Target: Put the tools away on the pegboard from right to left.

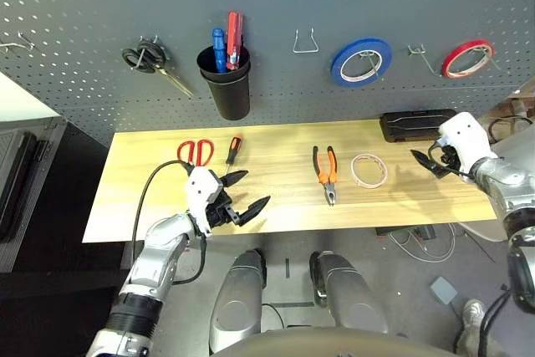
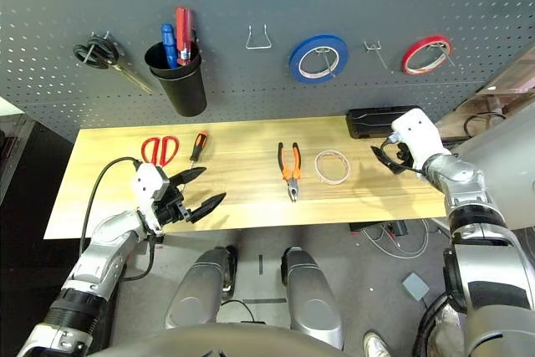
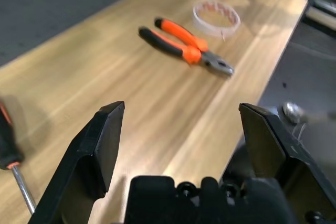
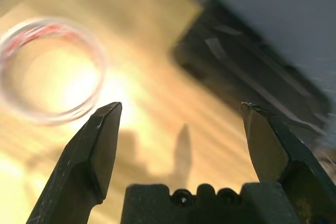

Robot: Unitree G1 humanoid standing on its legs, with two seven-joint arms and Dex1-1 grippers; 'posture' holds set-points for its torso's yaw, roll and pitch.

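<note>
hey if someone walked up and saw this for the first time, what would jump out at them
Probably the dark pegboard with its blue tape ring and red tape ring on hooks, right of a black cup. Below, four tools lie in a row on the wooden table: red-handled scissors, screwdriver, pliers, whitish tape ring. An open claw hovers at each end, left claw and right claw.

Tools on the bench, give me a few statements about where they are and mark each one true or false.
1. The whitish tape ring lies on the table, right of the pliers. True.
2. The right end effector grips the tape ring. False: it is open and apart from it.
3. The red-handled scissors hang on the pegboard. False: they lie on the table.
4. The screwdriver lies beside the red-handled scissors. True.
5. The left end effector is open and empty. True.
</note>
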